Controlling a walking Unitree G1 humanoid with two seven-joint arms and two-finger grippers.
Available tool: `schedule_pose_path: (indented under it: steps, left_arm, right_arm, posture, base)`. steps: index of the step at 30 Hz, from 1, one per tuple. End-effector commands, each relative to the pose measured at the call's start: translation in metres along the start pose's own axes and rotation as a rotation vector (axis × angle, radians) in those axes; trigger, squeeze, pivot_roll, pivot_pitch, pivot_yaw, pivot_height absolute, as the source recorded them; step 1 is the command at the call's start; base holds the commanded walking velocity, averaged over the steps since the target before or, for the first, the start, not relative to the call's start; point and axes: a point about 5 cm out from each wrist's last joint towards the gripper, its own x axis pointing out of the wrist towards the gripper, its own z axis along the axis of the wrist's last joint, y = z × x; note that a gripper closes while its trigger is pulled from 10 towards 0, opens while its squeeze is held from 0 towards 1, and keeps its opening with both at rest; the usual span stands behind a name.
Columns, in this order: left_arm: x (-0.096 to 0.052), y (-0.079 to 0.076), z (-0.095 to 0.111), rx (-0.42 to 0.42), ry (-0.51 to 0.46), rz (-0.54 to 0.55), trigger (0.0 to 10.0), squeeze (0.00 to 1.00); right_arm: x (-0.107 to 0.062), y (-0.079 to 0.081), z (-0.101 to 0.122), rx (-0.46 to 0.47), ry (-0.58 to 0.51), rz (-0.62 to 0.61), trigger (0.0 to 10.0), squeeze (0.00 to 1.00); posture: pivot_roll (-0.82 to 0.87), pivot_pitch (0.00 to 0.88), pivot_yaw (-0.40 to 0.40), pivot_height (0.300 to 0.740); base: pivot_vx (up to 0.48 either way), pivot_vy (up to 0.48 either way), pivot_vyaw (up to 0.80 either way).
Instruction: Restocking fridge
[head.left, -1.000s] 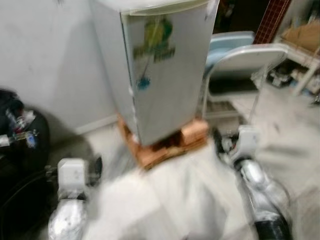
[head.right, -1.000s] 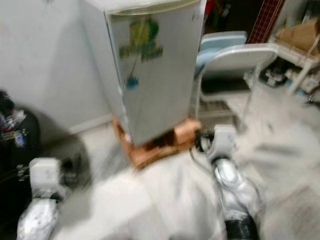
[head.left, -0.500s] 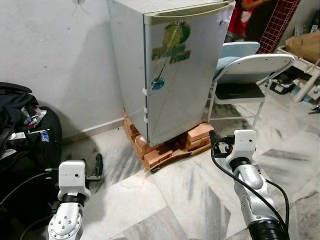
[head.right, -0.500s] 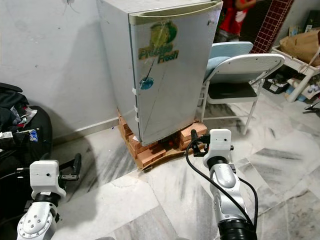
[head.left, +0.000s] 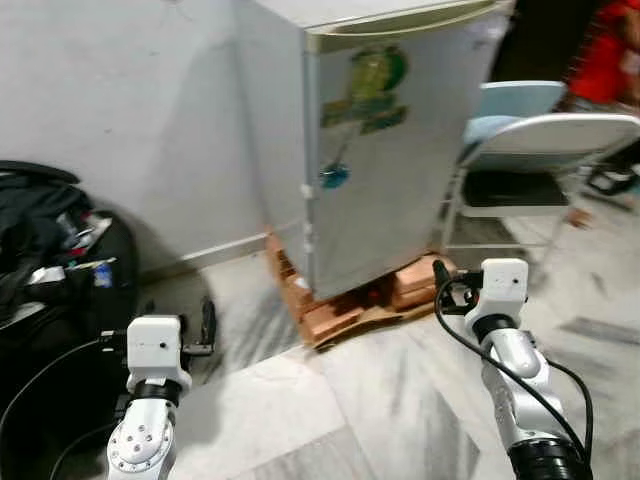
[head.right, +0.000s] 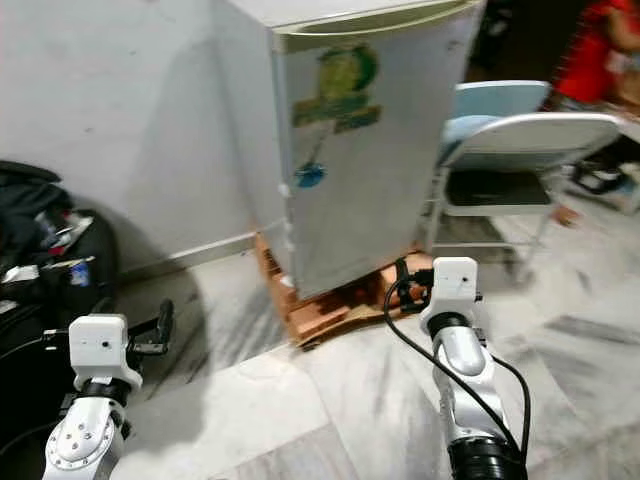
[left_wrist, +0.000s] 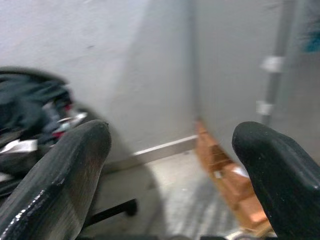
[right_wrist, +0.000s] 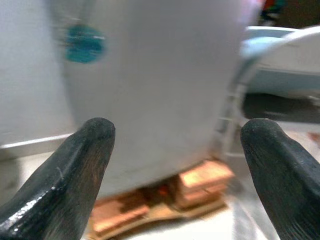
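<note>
The fridge (head.left: 385, 140) stands against the white wall (head.left: 120, 110), its door shut, raised on a stack of orange bricks (head.left: 345, 305) that rests on the marble floor (head.left: 330, 400). A green and yellow sticker (head.left: 368, 85) sits high on the door, with a small blue one (head.left: 333, 177) lower, near the door's left edge. Just to the right of the fridge are two folding chairs, a white-framed one (head.left: 545, 150) in front and a pale blue one (head.left: 520, 100) behind it. A person in a red top (head.left: 605, 60) is partly in view at the far right, blurred. At the left, by the wall, lies a heap of dark bags (head.left: 55, 260).

Both arms reach forward and low over the floor, short of the fridge. The left gripper (left_wrist: 170, 150) points toward the wall corner beside the fridge, its fingers spread wide with nothing between them. The right gripper (right_wrist: 175, 145) faces the bottom of the fridge door and the bricks, near the front chair's leg; its fingers are also wide apart and hold nothing.
</note>
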Motion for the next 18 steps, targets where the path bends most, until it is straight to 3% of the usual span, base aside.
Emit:
schedule_pose_path:
  steps: [1,14,18]
  left_arm:
    - [-0.0001,0.0023,0.0007,0.010,-0.002,-0.001,10.0,0.00]
    - [0.0016,0.0009,0.0021,0.006,0.000,-0.011,10.0,0.00]
    - [0.0017,-0.0017,0.0012,0.004,0.006,-0.023,10.0,0.00]
  right_arm:
    - [0.0014,0.0045,0.0008,-0.001,-0.003,0.014,10.0,0.00]
    - [0.0029,0.0082,-0.0004,-0.002,0.001,0.023,10.0,0.00]
    - [0.0055,0.0105,0.0006,-0.004,-0.002,0.032,10.0,0.00]
  posture:
    - [0.02,0.000,0.007,0.740]
    - [0.03,0.002,0.010,0.740]
    - [0.03,0.002,0.011,0.740]
  base:
    - [0.349,0.330,0.00]
    - [0.334,0.345,0.00]
    - [0.325,0.352,-0.80]
